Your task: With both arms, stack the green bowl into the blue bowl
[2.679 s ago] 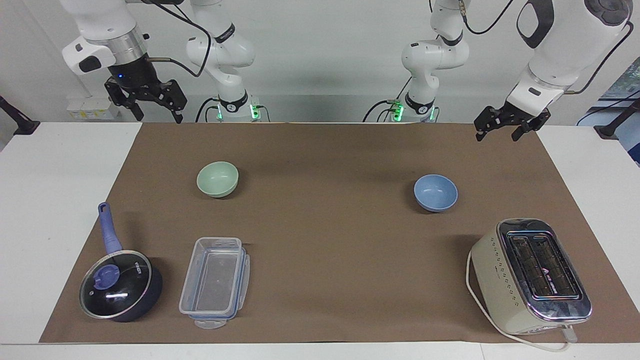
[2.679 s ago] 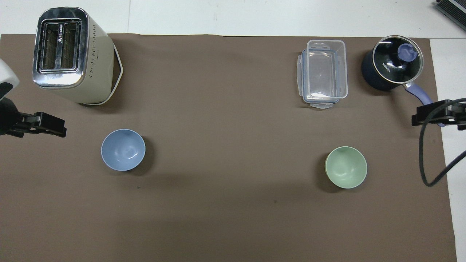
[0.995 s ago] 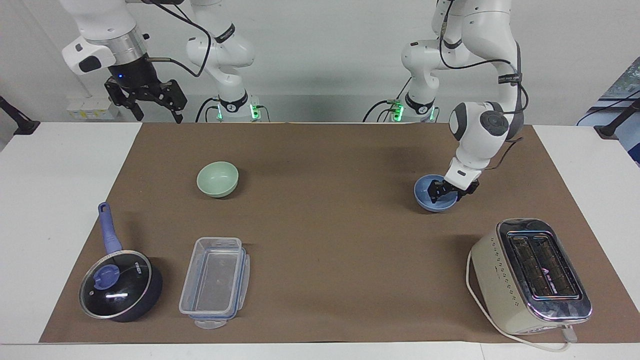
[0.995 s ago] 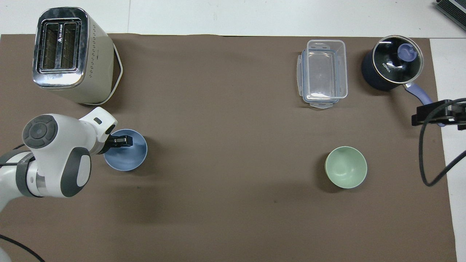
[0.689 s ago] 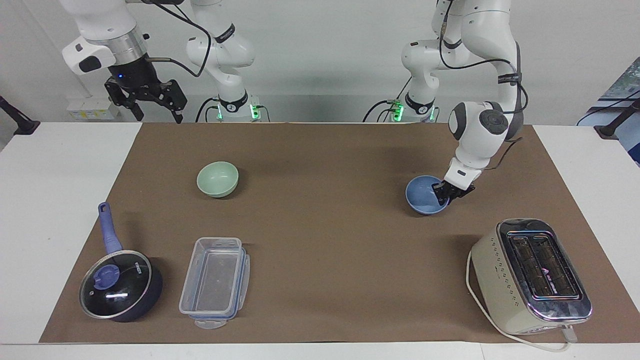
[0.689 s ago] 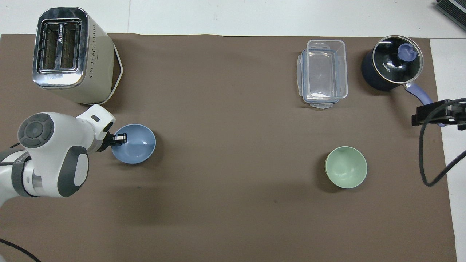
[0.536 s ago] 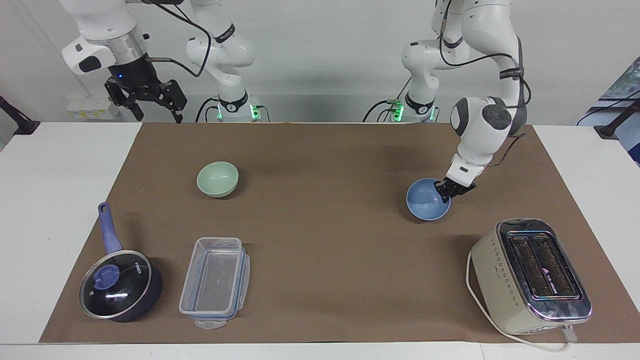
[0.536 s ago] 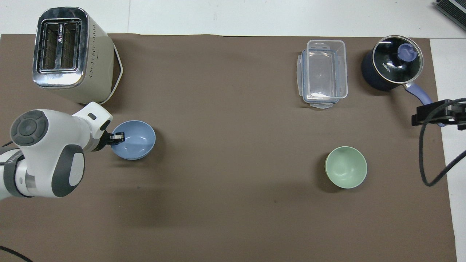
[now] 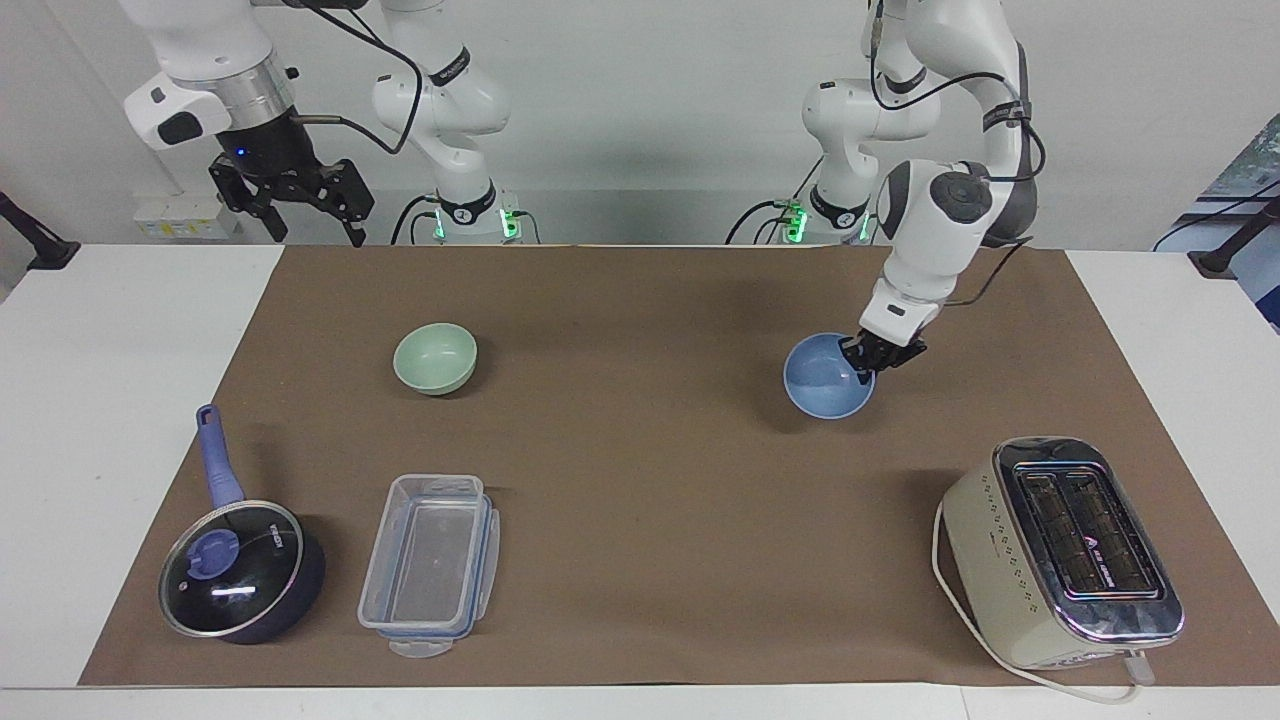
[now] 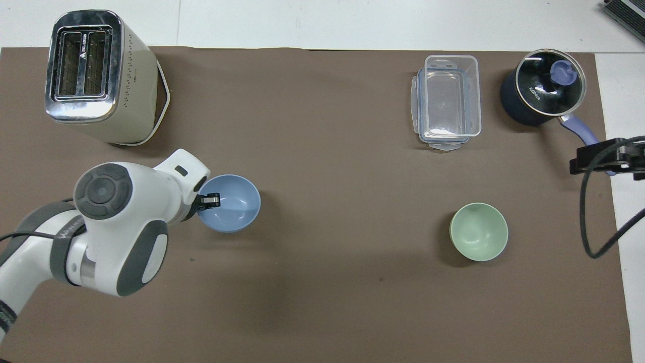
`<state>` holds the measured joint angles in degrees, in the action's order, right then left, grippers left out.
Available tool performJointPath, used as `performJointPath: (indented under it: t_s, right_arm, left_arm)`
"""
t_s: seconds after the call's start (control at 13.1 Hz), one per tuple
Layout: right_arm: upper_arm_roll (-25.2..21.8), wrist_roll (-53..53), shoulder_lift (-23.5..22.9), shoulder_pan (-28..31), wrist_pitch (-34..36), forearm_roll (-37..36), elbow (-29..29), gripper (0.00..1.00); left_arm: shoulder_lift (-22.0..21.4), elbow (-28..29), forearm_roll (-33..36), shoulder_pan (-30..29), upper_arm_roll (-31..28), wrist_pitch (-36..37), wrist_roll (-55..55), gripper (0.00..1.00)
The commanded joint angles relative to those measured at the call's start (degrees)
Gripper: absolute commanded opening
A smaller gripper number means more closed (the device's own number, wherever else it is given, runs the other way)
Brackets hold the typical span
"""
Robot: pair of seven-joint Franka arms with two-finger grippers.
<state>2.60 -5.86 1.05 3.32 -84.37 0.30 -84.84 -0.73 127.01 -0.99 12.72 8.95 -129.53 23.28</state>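
Observation:
The blue bowl (image 9: 825, 382) (image 10: 233, 204) is tilted and held a little above the brown mat (image 9: 650, 480), toward the left arm's end. My left gripper (image 9: 868, 366) (image 10: 209, 200) is shut on the bowl's rim at the side toward the left arm's base. The green bowl (image 9: 435, 358) (image 10: 478, 231) stands upright on the mat toward the right arm's end, untouched. My right gripper (image 9: 300, 205) (image 10: 602, 160) waits raised over the table's edge at the right arm's end, away from both bowls.
A cream toaster (image 9: 1060, 550) (image 10: 98, 75) stands at the left arm's end, farther from the robots than the blue bowl. A clear plastic container (image 9: 430, 562) (image 10: 447, 101) and a dark lidded pot (image 9: 240, 570) (image 10: 544, 93) with a blue handle stand farther out than the green bowl.
My left arm came down onto the blue bowl, shut on its rim, lifted and tilted it, and carried it toward the middle of the mat. The right arm has not moved.

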Motion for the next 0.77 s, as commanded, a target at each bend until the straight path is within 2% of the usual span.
performJointPath:
  t_s: [0.0,0.31,0.46,0.54,0.61,0.69]
  right_arm:
    - [0.12,-0.47,0.97,0.37,0.26,0.32,-0.94,1.0]
    - [0.12,-0.38,0.97,0.37,0.35,0.32,-0.94,1.0]
    - [0.12,-0.38,0.97,0.37,0.35,0.32,-1.03,1.0]
    - [0.12,-0.38,0.97,0.37,0.35,0.32,-0.94,1.0]
    - [0.12,-0.38,0.97,0.37,0.52,0.32,-1.03,1.0]
    - [0.12,-0.29,0.97,0.37,0.7,0.32,-1.03,1.0]
  left_arm:
    - [-1.29,0.61,-1.82,5.46,-0.69,0.16,3.08,0.0]
    - [-0.16,3.42,-2.09,13.64,-0.78,-5.19,6.16,0.0]
    - [2.03,4.39,-2.09,16.36,-0.78,-8.43,7.21,0.0]
    - [2.31,4.56,-2.09,16.46,-0.87,-9.33,8.53,0.3]
    - [2.39,4.31,-2.09,16.46,-0.87,-9.07,8.54,0.85]
    - [2.4,3.95,-2.09,16.38,-1.04,-8.64,8.54,1.0]
